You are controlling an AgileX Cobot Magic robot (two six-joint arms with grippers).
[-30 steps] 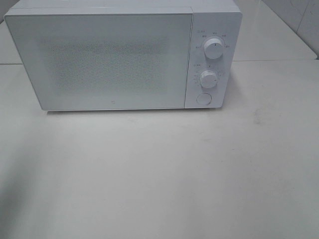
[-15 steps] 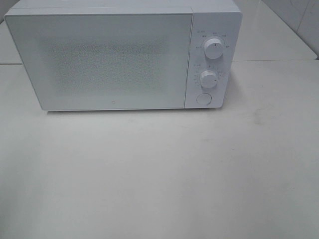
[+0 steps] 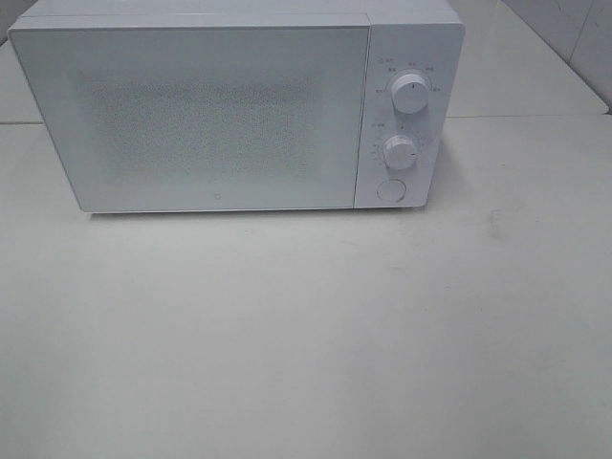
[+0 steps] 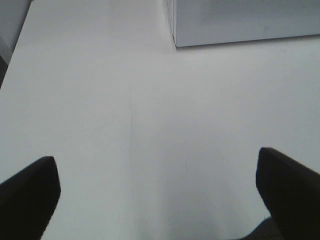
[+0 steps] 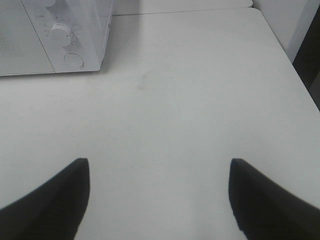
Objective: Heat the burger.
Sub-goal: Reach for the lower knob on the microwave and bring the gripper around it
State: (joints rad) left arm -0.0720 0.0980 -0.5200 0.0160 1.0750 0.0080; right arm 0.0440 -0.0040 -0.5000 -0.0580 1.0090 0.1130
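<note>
The burger is out of view in every frame. A white microwave (image 3: 220, 110) stands at the back of the table with its door shut; two dials (image 3: 409, 94) and a round button (image 3: 390, 189) sit on its right panel. Neither arm shows in the exterior high view. In the left wrist view my left gripper (image 4: 157, 192) is open over bare table, with a corner of the microwave (image 4: 240, 22) ahead of it. My right gripper (image 5: 159, 192) is open too, empty, over bare table to the right of the microwave (image 5: 50, 35).
The white table (image 3: 306, 335) stretches in front of the microwave. Its right edge (image 5: 287, 60) and a dark gap beyond it show in the right wrist view. Its left edge (image 4: 17, 42) shows in the left wrist view.
</note>
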